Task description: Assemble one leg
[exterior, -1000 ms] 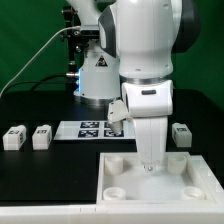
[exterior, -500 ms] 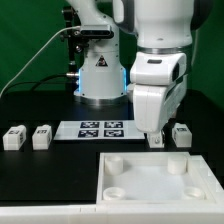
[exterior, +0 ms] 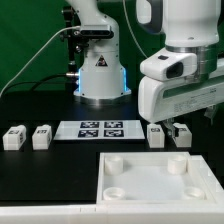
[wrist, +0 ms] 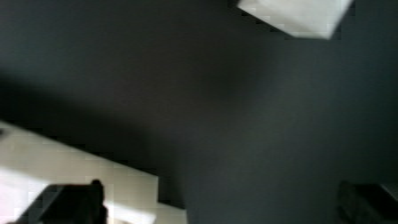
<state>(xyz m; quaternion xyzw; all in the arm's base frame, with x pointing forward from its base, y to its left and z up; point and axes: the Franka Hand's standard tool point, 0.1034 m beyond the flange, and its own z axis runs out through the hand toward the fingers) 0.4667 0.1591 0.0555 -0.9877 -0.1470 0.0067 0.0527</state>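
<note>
Two small white plastic tagged posts sit by the black table's left edge. Near the right edge, the two-finger gripper hangs wide open and empty, close above another such post, the leg. Looks like the reaching step to me. Next it needs to line up, drop and squeeze.

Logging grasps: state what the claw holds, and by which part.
Nothing. The claw is open over the table with nothing in it; a leg lies apart from it.

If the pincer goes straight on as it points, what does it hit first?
Likely the leg: the wrist view shows it in line with the open pincer's left finger.
</note>
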